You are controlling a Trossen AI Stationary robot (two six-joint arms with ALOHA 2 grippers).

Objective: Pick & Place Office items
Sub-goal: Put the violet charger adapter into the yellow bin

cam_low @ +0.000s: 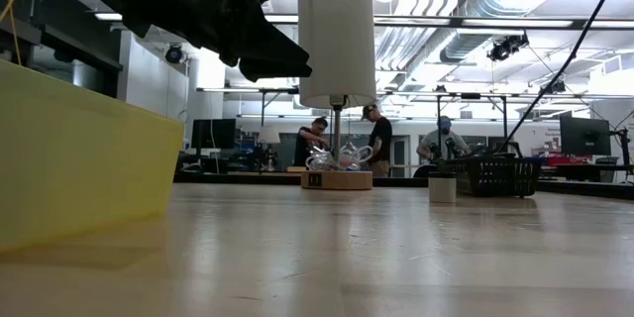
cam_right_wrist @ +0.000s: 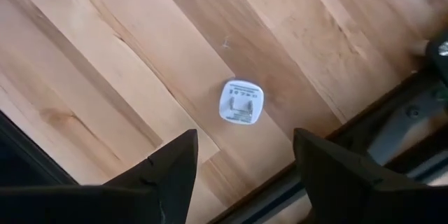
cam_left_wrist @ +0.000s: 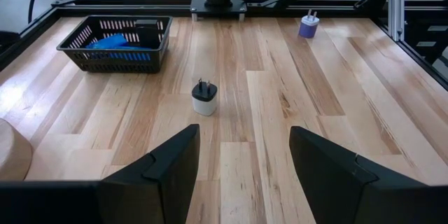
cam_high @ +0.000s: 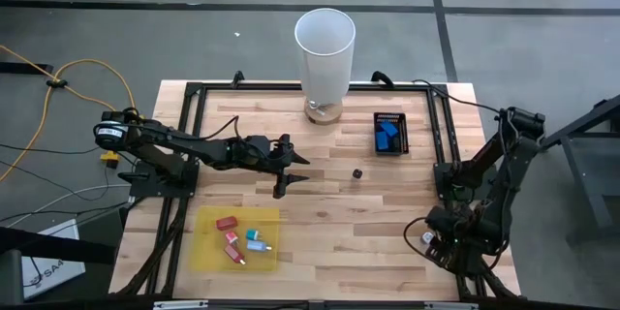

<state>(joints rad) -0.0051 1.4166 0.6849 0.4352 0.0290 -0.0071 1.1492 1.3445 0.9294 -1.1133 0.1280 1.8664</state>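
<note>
Blue pieces already fill the small black wire basket (cam_high: 390,134); red, pink and teal office items (cam_high: 240,240) wait in the yellow bin (cam_high: 205,252). The left claw (cam_high: 282,166) hovers open mid-bench, empty; the right claw (cam_right_wrist: 241,175), open, hangs above a white plug adapter (cam_right_wrist: 241,101).

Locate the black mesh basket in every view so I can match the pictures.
High view: black mesh basket on the table's upper right, right of the small plug adapter.
Low view: basket at far right, just right of the adapter.
Left wrist view: basket at upper left, adapter near centre.
Right wrist view: not in it.
Shared landmark: the adapter.
</note>
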